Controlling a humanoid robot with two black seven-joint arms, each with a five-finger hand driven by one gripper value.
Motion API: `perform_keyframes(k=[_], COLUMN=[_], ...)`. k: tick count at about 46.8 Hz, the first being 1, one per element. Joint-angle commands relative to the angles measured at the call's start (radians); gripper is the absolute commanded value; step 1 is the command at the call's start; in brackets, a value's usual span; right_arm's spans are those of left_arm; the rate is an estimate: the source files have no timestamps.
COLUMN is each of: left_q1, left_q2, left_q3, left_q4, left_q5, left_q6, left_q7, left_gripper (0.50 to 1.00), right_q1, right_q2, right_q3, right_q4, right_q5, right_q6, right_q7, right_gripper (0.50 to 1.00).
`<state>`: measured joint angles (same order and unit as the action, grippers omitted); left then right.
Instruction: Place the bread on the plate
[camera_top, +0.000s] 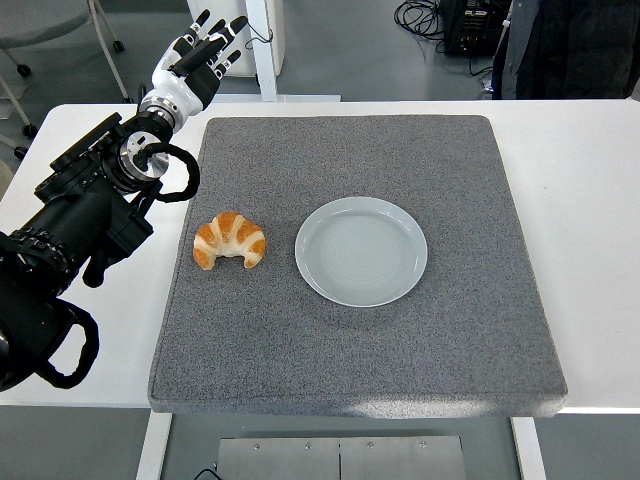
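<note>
The grey felt-like mat (360, 330) reaches nearest, its front edge overhanging the white tabletop (590, 200). The left hand (195, 62) is raised above the mat's far-left corner, its black-tipped white fingers (215, 40) spread straight and holding nothing; behind it the black left arm (70, 230) runs down to the picture's left edge. The golden, curved croissant-shaped bread (230, 240) lies on the mat's left part, just beside the round pale grey-blue plate (361, 251), not touching it.

Lab or test room: white bench (590, 250) with grey mat (350, 350), grey floor, office chair (45, 30), black electronics box with cables (470, 25) beyond far edge.
</note>
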<state>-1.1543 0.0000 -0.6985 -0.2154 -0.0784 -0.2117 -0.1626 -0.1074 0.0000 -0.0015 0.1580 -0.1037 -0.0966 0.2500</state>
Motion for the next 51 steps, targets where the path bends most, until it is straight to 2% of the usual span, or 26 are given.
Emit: perform_keyframes(k=[1, 18, 26, 42, 51], left_q1=[-0.001, -0.025, -0.041, -0.051, -0.050], left_q2=[0.000, 0.000, 0.000, 0.000, 0.008], left_q3=[0.002, 0.010, 0.010, 0.071, 0.089], left_q4=[-0.001, 0.001, 0.001, -0.004, -0.064], left_q5=[0.000, 0.002, 0.006, 0.014, 0.017], left_q6=[0.000, 0.009, 0.068, 0.068, 0.063], left_q7=[0.000, 0.000, 0.002, 0.012, 0.014], left_gripper=[0.995, 0.995, 0.995, 0.995, 0.995], right_q1=[0.000, 0.000, 0.000, 0.000, 0.000], right_q2=[0.000, 0.000, 0.000, 0.000, 0.000], right_q3=[0.000, 0.000, 0.000, 0.000, 0.000], right_q4=[0.000, 0.000, 0.000, 0.000, 0.000], right_q5=[0.001, 0.001, 0.001, 0.001, 0.001], right_q6=[0.000, 0.000, 0.000, 0.000, 0.000], right_q7=[0.000, 0.000, 0.000, 0.000, 0.000], right_gripper=[1.000, 1.000, 1.000, 1.000, 1.000])
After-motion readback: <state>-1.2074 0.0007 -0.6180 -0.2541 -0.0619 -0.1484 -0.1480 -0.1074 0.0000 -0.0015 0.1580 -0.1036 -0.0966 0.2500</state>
